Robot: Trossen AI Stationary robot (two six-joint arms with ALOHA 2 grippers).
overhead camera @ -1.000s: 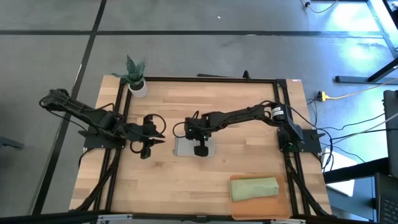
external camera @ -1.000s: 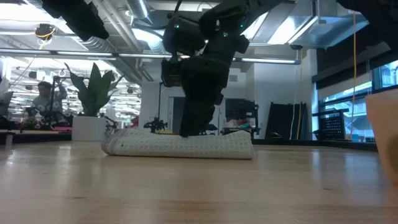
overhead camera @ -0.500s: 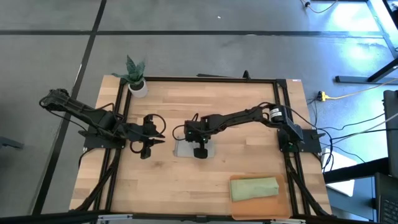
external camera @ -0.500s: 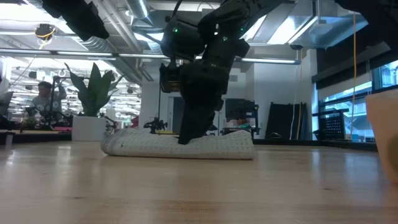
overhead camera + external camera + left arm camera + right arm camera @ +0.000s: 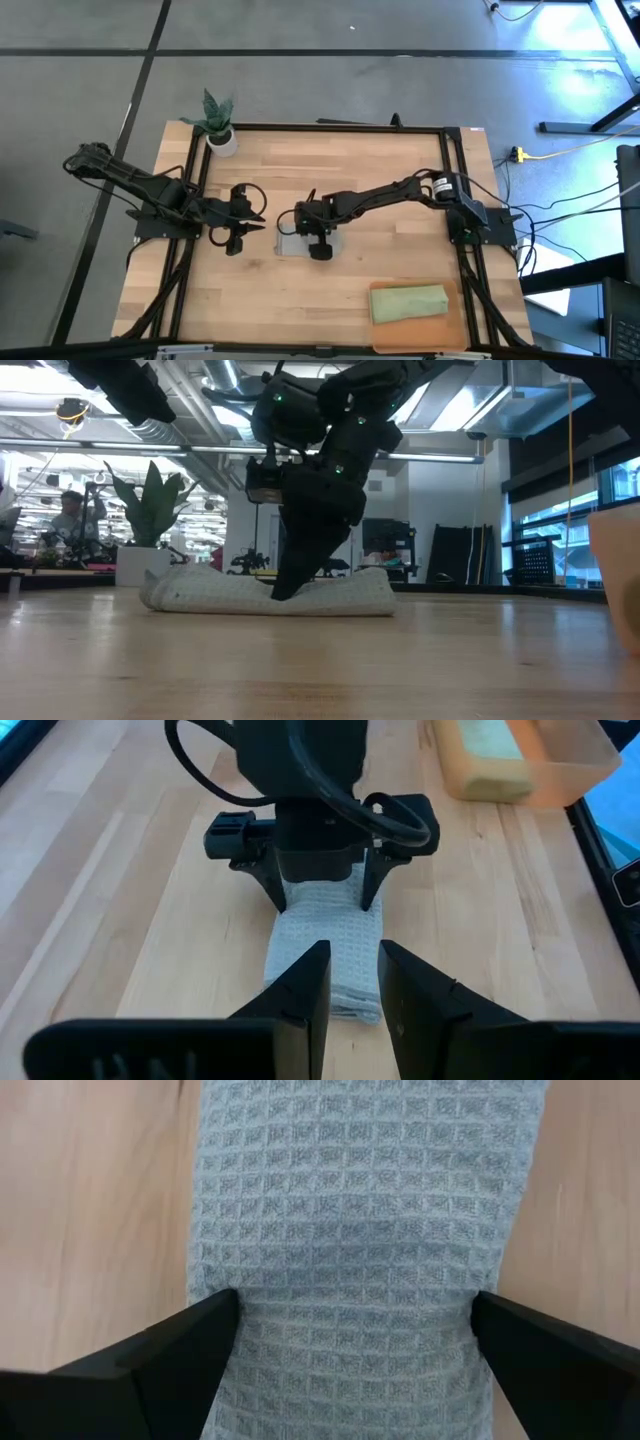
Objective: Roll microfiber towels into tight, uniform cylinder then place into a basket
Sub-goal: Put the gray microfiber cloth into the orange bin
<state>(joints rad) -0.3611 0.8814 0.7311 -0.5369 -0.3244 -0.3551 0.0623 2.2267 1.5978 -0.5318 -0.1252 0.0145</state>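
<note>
Pale wood table [image 5: 400, 270] holds everything. Right gripper [image 5: 318, 238] stands spread wide, one finger on each long side of the folded grey towel [image 5: 292, 241]. Left gripper [image 5: 240, 232] waits nearby, fingers almost together, while the green towel [image 5: 408, 303] lies in the basket [image 5: 455, 335].

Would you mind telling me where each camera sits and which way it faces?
High: overhead, looking down; both arms, basket.
Low: tabletop height, level; right claw straddling grey towel.
Left wrist: looks past left claw toward the right arm.
Right wrist: close above the towel, open fingers either side.
All four share the grey towel.
</note>
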